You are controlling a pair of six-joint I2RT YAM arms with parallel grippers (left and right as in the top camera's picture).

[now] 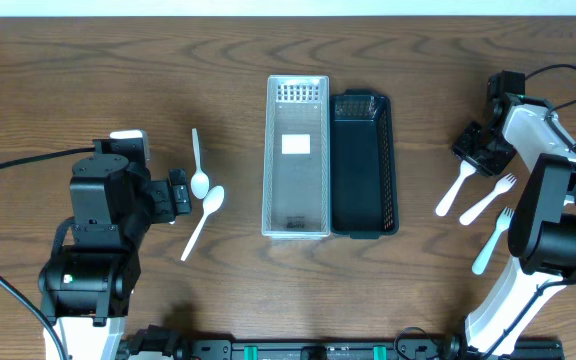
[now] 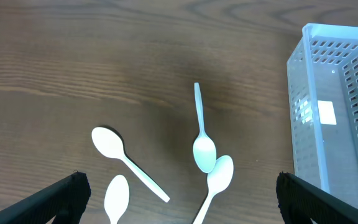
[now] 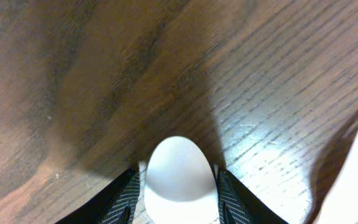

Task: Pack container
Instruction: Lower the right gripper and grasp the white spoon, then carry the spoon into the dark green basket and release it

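Closest to the right wrist lens you have the rounded end of a white utensil point(image 3: 179, 168), low over the wood table point(image 3: 104, 68). Your right gripper point(image 3: 180, 196) has its jaws standing a little wider than that utensil, a ribbed dark finger point(image 3: 122, 200) beside each edge, so it does not have hold of it yet; fork or spoon, you cannot tell from here. Overhead puts this gripper at the table's right side, over the upper end of the utensil, which slants down toward the left. Just beside it lies the middle fork point(image 1: 489, 198), tines toward the gripper, and the outer fork point(image 1: 492, 240) lies close by the right arm. Your left gripper point(image 2: 179, 190) is spread as wide as its view shows, fingertips point(image 2: 64, 196) at the lower corners of the frame, holding nothing and touching nothing. Under it on the table: an upright spoon point(image 2: 202, 146), a lower spoon point(image 2: 219, 177) whose bowl overlaps the upright one's bowl, a slanted spoon point(image 2: 114, 146) to the left, and a cut-off spoon point(image 2: 117, 198) at the frame's bottom edge. Task items at table centre: the clear perforated container point(image 1: 297, 190) and the black container point(image 1: 363, 170) stand side by side, long walls touching, well apart from both grippers.
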